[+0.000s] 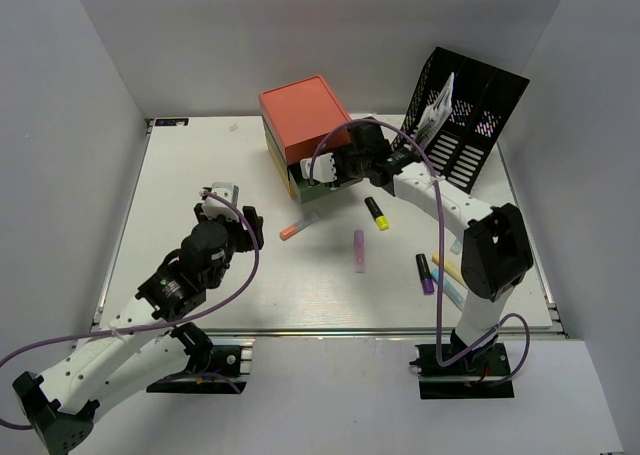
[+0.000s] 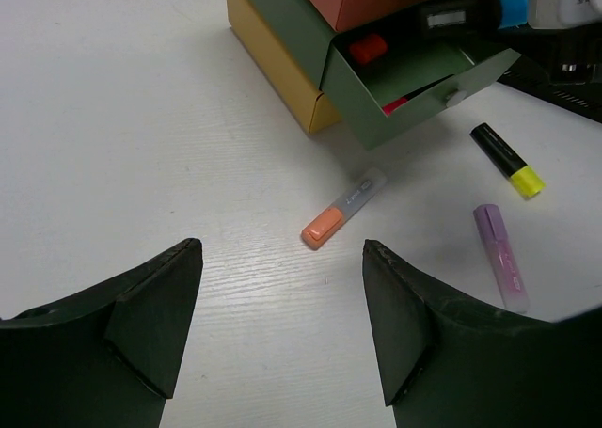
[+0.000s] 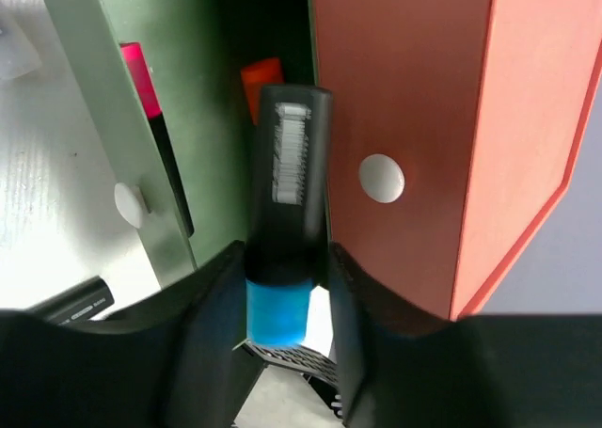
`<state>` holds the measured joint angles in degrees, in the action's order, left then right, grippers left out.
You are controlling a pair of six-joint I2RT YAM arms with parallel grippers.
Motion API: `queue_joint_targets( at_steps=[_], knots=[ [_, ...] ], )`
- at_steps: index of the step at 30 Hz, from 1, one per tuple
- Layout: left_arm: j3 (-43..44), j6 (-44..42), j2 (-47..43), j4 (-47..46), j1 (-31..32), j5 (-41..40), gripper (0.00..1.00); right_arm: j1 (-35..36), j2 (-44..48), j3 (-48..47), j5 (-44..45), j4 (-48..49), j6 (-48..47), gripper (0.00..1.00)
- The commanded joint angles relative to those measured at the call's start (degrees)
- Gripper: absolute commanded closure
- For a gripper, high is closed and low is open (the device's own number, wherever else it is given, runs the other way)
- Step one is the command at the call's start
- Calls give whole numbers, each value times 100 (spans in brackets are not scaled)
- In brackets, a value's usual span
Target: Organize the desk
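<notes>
here our right jaws clasp a black marker with a blue cap, holding it over the open green drawer of the red-topped drawer unit, where a red-capped marker lies inside. our left jaws stand apart with nothing between them, hovering above the white table, which spreads between the grey walls ahead of both arm bases. on it lie an orange highlighter, a yellow-capped marker and a purple highlighter, all apart from one another.
</notes>
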<state>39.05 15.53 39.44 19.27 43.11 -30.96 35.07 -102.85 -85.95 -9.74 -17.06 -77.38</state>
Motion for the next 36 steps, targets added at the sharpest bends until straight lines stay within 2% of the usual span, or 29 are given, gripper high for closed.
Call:
queue_joint_targets(
  at_steps=[1, 9, 10, 11, 12, 13, 14, 15, 19, 22, 23, 24, 26, 28, 36],
  knots=[
    [-11, 29, -15, -11, -5, -77, 21, 18, 89, -238, 25, 361, 74, 51],
    [-11, 29, -33, -19, -5, -50, 21, -35, 695, -290, -178, 598, 1522, 50],
    [-11, 29, -33, -11, -5, -59, 21, -35, 757, -299, -125, 642, 2247, 52],
    [6, 29, -50, 7, -5, -68, 21, -87, 844, -299, -38, 651, 2741, 54],
    [6, 29, -68, 7, -5, -68, 21, -132, 1045, -108, 41, 747, 3286, 79],
    [6, 29, -86, 7, -5, -68, 21, -193, 1152, 85, 355, 852, 4335, 92],
    [-2, 29, -138, 7, -5, -59, 21, -341, 1457, 331, 663, 975, 4903, 100],
    [-11, 29, -156, -19, -5, -51, 21, -386, 1565, 690, 727, 1003, 5282, 100],
    [-20, 29, -235, -54, -5, 11, 21, -861, 1680, 913, -253, -539, 6312, 100],
    [-2, 29, -226, -46, -5, 46, 21, -1177, 1672, 1238, -764, -947, 6569, 100],
    [-2, 29, -218, -37, -5, 55, 21, -1230, 1567, 1265, -784, -1018, 6587, 81],
    [-2, 29, -235, -37, -5, 64, 21, -1326, 1488, 1283, -819, -1080, 6587, 70],
    [-11, 29, -261, -46, -5, 46, 21, -1423, 1147, 1222, -933, -1281, 6491, 41],
    [-11, 29, -279, -37, -5, 38, 21, -1459, 899, 1125, -794, -1344, 6403, 36],
    [-11, 29, -279, -46, -5, 46, 21, -1424, -182, 896, 86, -957, 6253, 36]
  ],
)
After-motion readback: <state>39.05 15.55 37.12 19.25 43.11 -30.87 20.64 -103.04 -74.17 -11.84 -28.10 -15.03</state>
